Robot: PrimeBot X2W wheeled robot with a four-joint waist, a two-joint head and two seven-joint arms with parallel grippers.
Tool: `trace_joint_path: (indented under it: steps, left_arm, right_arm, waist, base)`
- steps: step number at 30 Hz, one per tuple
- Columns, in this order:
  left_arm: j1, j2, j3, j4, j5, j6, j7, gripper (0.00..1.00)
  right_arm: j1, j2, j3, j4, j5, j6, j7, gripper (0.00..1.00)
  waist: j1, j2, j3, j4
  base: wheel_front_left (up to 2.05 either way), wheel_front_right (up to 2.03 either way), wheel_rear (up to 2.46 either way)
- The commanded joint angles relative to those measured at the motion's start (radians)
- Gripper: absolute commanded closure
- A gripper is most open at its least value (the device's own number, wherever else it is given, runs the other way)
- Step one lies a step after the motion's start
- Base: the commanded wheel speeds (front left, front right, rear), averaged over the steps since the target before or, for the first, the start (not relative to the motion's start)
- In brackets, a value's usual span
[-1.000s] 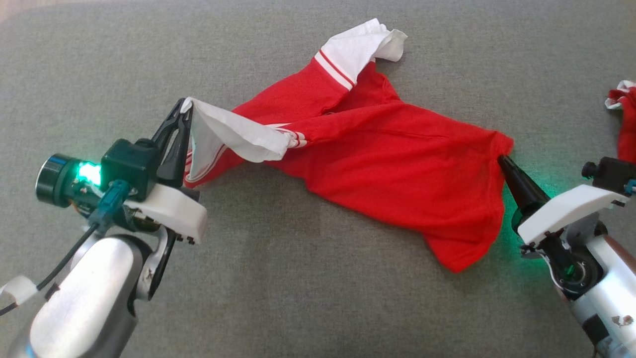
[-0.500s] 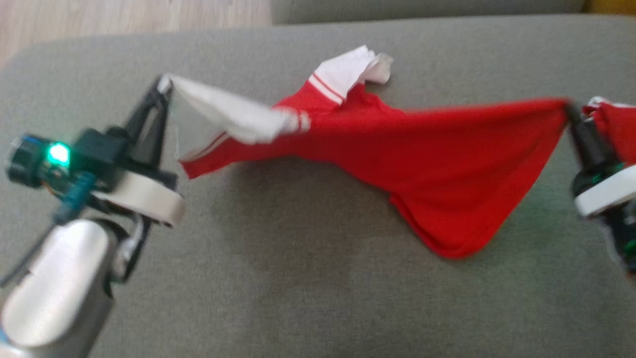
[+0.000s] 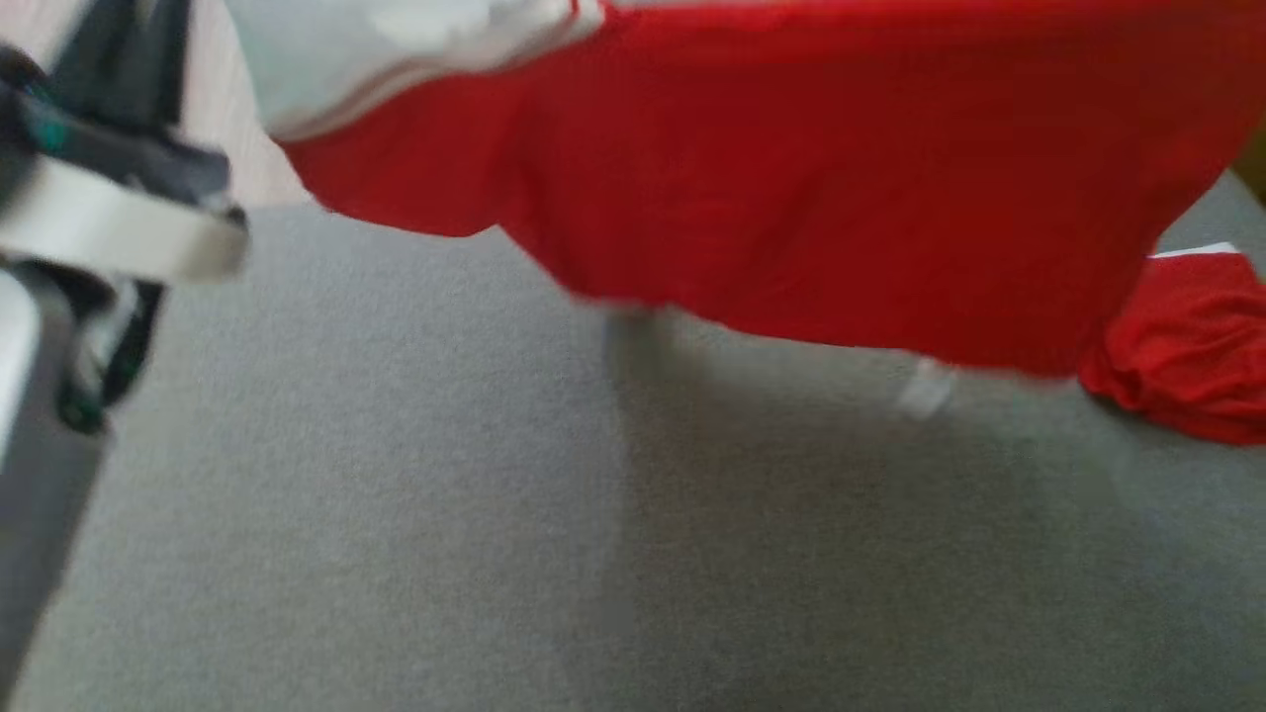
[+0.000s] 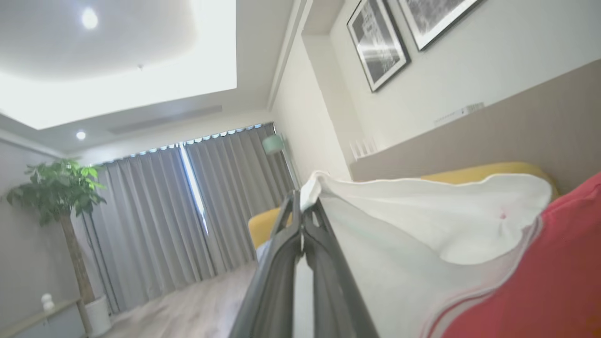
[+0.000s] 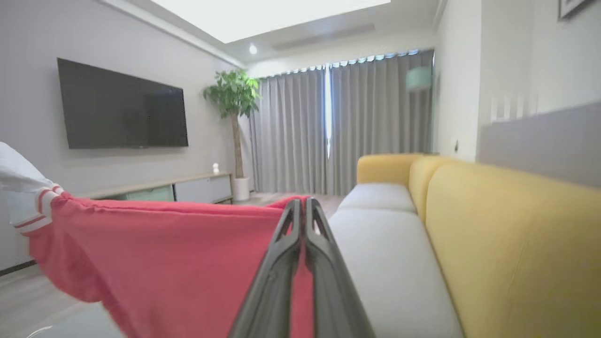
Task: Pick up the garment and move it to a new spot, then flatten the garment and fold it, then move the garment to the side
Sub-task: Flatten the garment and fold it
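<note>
L tool clamped tight on garment at its white sleeve edge; R tool pinched closed on the red hem. Garment hangs stretched btwn them over grey cushion, lower edge blurred. Another red cloth lies at cushion's right; broad bare cushion front & left.

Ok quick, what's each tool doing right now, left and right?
Left tool: shut on the garment, gripping its white part.
Right tool: shut on the same garment, gripping its red edge.
</note>
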Motion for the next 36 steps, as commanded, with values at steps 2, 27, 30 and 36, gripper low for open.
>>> trace_joint_path:
  steps: [2,27,30,36]
  left_arm:
    - [-0.111,0.054,0.068,-0.033,-0.003,-0.008,0.012,1.00]
    - [-0.894,-0.150,-0.112,0.674,0.126,-0.111,-0.107,1.00]
    - [-0.941,-0.176,-0.111,0.729,0.123,-0.113,-0.165,1.00]
    - [-0.909,-0.192,-0.130,0.786,0.103,-0.131,-0.225,1.00]
  right_arm:
    - [-0.044,-0.052,-0.038,-0.030,-0.015,-0.001,0.011,1.00]
    - [-0.756,0.230,0.036,0.511,-0.378,-0.001,0.006,1.00]
    - [-0.808,0.230,0.058,0.561,-0.397,-0.001,-0.033,1.00]
    - [-0.807,0.217,0.126,0.594,-0.368,-0.001,-0.058,1.00]
  waist:
    - [0.0003,-0.0001,-0.020,-0.019]
    - [0.0003,-0.0001,0.353,0.053]
    - [0.0003,-0.0001,0.381,0.061]
    - [0.0003,-0.0001,0.429,0.070]
  base:
    - [0.00,0.00,0.00]
    - [0.00,0.00,0.00]
    - [0.00,0.00,0.00]
    - [0.00,0.00,0.00]
